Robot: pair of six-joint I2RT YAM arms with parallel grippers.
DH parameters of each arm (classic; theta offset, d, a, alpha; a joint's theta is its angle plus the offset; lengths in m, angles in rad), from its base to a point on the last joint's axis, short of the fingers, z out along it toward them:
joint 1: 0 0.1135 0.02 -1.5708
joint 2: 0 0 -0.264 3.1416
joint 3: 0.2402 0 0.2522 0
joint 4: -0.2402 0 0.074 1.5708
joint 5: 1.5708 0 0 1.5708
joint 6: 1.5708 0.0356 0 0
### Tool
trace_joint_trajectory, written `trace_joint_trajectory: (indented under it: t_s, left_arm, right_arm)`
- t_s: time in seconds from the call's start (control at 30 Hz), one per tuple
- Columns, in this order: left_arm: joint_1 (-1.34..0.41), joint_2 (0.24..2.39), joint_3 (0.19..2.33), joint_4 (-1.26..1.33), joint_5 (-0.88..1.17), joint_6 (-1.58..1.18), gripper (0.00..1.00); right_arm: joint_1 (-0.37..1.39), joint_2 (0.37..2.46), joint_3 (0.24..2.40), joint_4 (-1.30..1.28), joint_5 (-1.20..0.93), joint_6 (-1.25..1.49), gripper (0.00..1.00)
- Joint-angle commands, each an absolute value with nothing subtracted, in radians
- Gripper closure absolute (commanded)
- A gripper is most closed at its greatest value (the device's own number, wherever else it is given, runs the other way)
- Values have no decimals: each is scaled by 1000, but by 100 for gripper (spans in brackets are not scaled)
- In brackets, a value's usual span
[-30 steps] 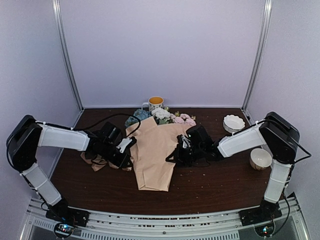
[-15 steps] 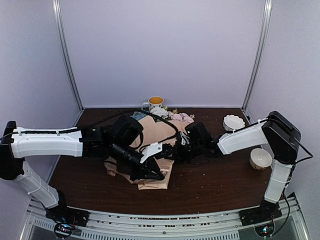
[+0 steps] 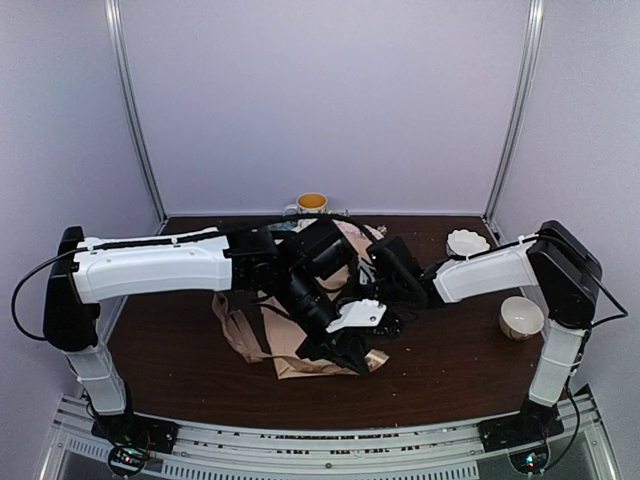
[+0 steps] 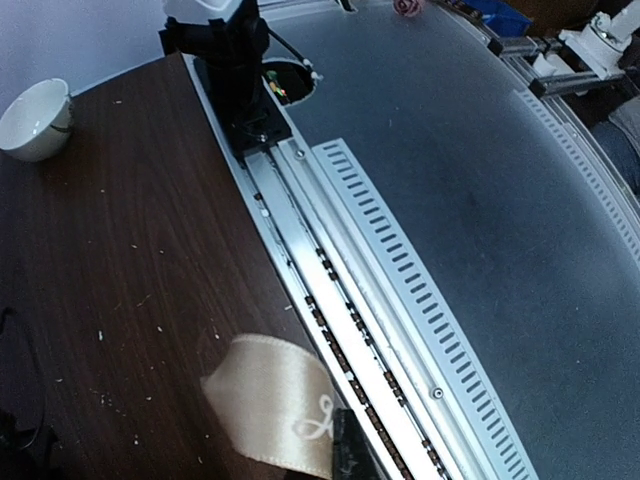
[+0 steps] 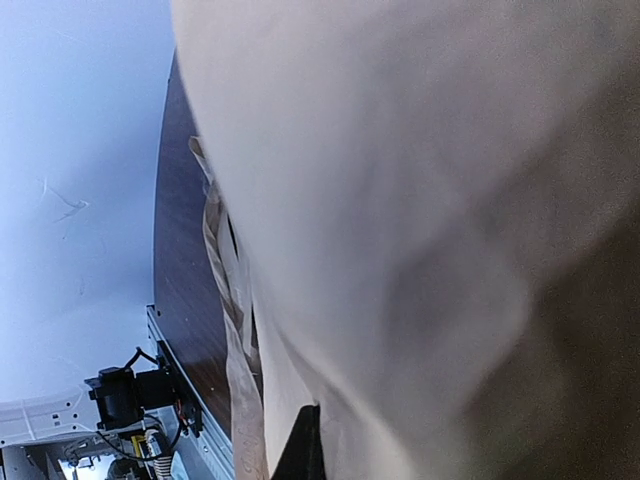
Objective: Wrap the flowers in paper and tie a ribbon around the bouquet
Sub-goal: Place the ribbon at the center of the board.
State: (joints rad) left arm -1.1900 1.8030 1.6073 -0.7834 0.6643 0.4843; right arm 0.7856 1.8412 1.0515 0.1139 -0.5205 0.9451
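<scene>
The bouquet lies mid-table in crinkled peach-tan paper (image 3: 250, 330), with the flowers (image 3: 362, 233) almost wholly hidden behind my left arm. That arm reaches across it, and my left gripper (image 3: 350, 355) is shut on a cream satin ribbon (image 4: 268, 405) with script print, close to the table's front edge. The ribbon's end (image 3: 377, 359) shows beside the fingers. My right gripper (image 3: 392, 292) sits at the bouquet's right side, shut on the paper (image 5: 420, 200), which fills its wrist view. A twisted ribbon strand (image 5: 215, 250) runs along the wrap's left edge.
A mug (image 3: 312, 205) stands at the back. A white dish (image 3: 468, 243) and a cream cup (image 3: 521, 318) are on the right. The perforated metal rail (image 4: 400, 270) and right arm base (image 4: 225, 60) lie just past the table's front edge.
My left arm has swung from the bouquet's left side across it to the front right, carrying the ribbon. The paper lies much as before. The right gripper has stayed in place.
</scene>
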Motion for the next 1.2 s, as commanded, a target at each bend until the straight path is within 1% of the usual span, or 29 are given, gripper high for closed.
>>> trace_joint_trajectory:
  t_s: [0.0, 0.27, 0.5, 0.73, 0.83, 0.9, 1.03, 1.17]
  left_arm:
    - [-1209, 1834, 1674, -949, 676, 631, 100]
    - [-1219, 1797, 1652, -951, 670, 653, 100]
    - [-1276, 1831, 1782, -1083, 607, 742, 100]
    - [-1282, 1802, 1736, -1074, 561, 701, 100]
    - [-1281, 1813, 1700, -1002, 607, 688, 100]
    - [-1275, 1849, 1705, -968, 674, 693, 100]
    - [-1270, 1925, 1815, -995, 828, 686, 100]
    - [-1322, 1936, 1850, -945, 829, 662, 100]
  right_arm:
    - [772, 1823, 1132, 119, -515, 890, 100]
    - [748, 1827, 1194, 105, -536, 899, 100]
    - [742, 1835, 1219, 48, -551, 879, 100]
    - [740, 1865, 1216, 54, -542, 877, 100]
    - [741, 1884, 1217, 71, -547, 884, 100]
    - [741, 1897, 1228, 63, -548, 881, 100]
    - [743, 1901, 1240, 14, -533, 843, 100]
    - [747, 1898, 1234, -22, -513, 802, 100]
